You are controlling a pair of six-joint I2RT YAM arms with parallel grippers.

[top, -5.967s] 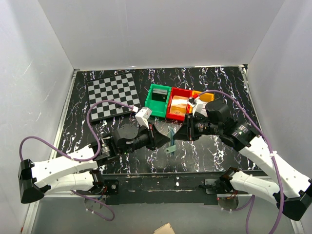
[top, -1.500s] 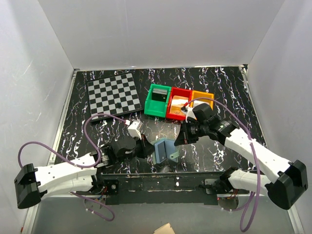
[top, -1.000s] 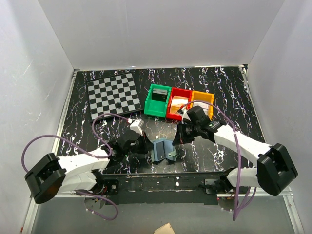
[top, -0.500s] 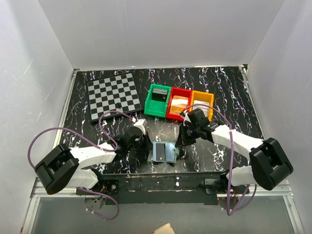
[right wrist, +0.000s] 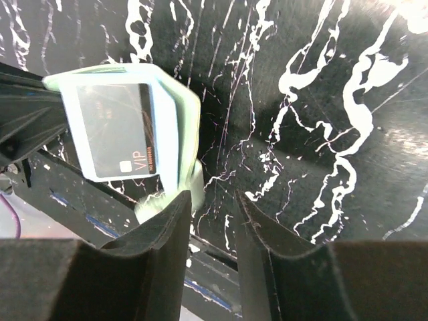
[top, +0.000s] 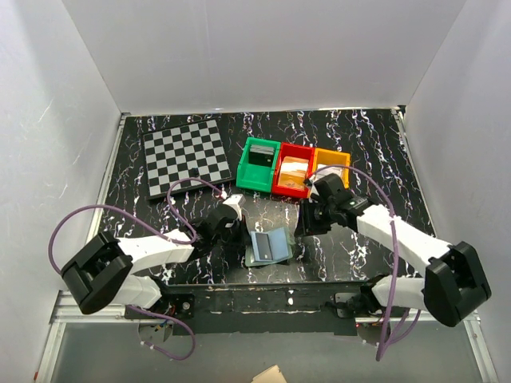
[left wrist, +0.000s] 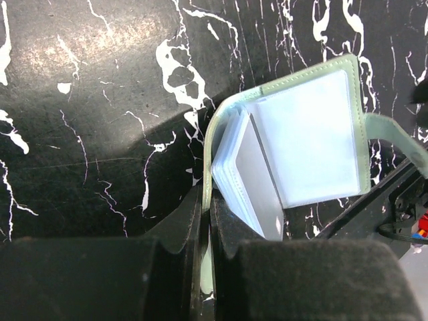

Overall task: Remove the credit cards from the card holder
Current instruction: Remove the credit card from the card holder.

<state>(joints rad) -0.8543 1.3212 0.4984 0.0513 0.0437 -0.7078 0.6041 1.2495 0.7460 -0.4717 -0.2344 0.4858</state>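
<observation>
Card holder [top: 267,246] lies opened on the bench [top: 359,144], near the front edge, between the two arms, pale blue inside facing up.

Left gripper [left wrist: 208,208] is clenched on the holder's green rim. My read: this anchors the holder so that a pull on a card does not drag the whole thing along.

Right gripper [right wrist: 212,221] sits just beside the holder's other side. Its jaws stand apart with only bare bench between them, grasping nothing. The snap tab [right wrist: 164,204] lies beside one finger. It looks placed to go for a card next.

Counts:
- Card holders: one.
- Cards: one face plainly seen, a dark card [right wrist: 115,130] printed "VIP", tucked in its pocket. The left wrist view shows layered edges under the blue pocket; how many cards these make, I cannot tell. None seen loose on the bench.
- Bins: three in a row further back, a green bin [top: 257,165], a red bin [top: 291,177] and an orange bin [top: 330,162].
- Checkerboard [top: 186,155]: one, far left.
</observation>
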